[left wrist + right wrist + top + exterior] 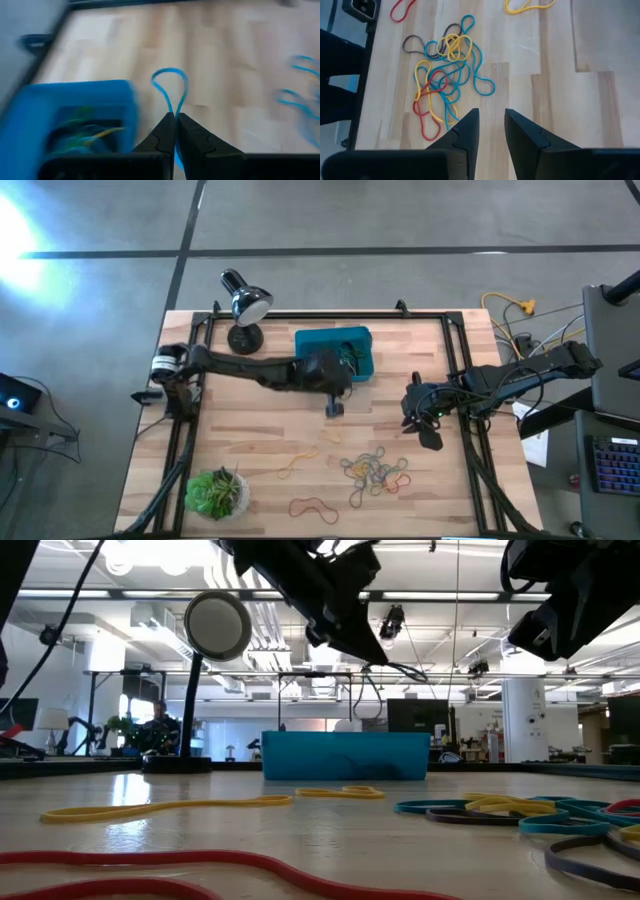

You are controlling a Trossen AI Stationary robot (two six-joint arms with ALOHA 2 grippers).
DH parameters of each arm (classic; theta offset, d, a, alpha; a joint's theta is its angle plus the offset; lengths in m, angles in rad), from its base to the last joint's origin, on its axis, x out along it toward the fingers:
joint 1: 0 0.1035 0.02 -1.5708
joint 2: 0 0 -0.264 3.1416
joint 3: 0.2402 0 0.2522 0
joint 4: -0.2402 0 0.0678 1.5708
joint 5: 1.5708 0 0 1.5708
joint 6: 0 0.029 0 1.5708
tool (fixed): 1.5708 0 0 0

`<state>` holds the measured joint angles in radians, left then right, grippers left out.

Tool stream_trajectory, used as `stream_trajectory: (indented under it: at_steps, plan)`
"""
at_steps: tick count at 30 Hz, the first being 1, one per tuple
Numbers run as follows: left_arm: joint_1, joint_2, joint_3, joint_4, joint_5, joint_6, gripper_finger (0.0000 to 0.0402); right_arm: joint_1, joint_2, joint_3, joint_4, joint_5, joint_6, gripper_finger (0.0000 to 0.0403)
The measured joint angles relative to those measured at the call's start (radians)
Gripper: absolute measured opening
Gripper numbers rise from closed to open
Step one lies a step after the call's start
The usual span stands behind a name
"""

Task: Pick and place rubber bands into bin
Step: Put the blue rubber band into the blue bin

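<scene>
Left gripper [174,120], jaws pinched shut on a blue band [170,90], hangs just beside the bin [335,352] (some bands already inside); it should clear the wall before releasing. Right gripper [491,125], part open and empty, waits above the pile [445,75].

Teal-blue shallow rectangular plastic bin [322,340]; tangled thin elastic rubber bands [445,75] in blue, yellow, red and dark grey; pale striped wooden table [270,435]; one blue band [170,92].
</scene>
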<state>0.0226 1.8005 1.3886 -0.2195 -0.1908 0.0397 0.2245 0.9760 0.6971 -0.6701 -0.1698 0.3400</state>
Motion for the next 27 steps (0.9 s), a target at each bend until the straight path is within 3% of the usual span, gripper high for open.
stream_trajectory:
  at_steps: [13,27]
  plan:
    - [0.233,0.012,-0.006,-0.007,-0.035,0.004,0.0000,-0.001,0.000,0.000,0.061,0.069,0.009,0.0083]
    - [0.258,0.027,-0.006,-0.001,-0.026,0.026,0.0000,0.000,0.001,0.000,0.079,0.109,0.008,0.0077]
